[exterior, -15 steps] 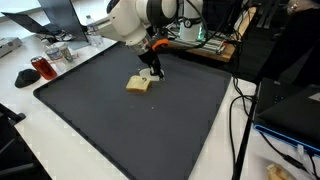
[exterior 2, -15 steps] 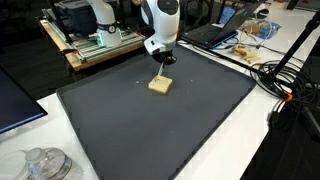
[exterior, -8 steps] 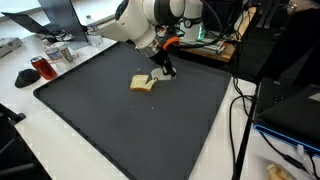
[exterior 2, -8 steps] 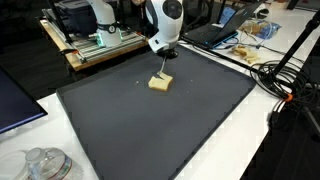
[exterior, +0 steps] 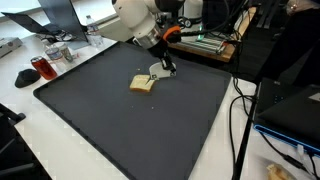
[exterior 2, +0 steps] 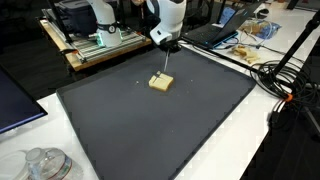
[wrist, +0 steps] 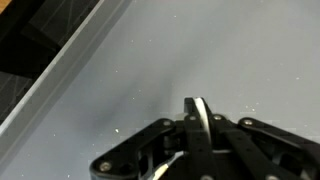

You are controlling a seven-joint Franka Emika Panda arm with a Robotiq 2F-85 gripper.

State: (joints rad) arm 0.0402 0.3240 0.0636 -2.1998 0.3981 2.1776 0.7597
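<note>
In an exterior view, the gripper [exterior: 166, 67] is seen low over the far part of a dark mat [exterior: 120, 130], its jaws drawn together on a thin tool [exterior: 156, 74]. The tool is slanted down toward a pale block [exterior: 143, 84], which lies flat on the mat just beside the gripper. Whether tip and block touch cannot be told here. A red can [exterior: 40, 68] is set on the white table, off the mat and well apart from the block.

In an exterior view, the gripper [exterior 2: 168, 46] is held above the block [exterior 2: 160, 84]. The tool [exterior 2: 165, 63] is shown as a fine, nearly upright line running from the jaws down to the block's top, where its tip appears to meet it. The block is placed in the far half of the mat [exterior 2: 150, 130], away from every edge.

In the wrist view, the jaws of the gripper [wrist: 197, 128] are seen pressed shut, with a narrow pale strip of the tool [wrist: 199, 108] clamped between them. Grey mat [wrist: 230, 50] is shown behind, its border running aslant at the left.
</note>
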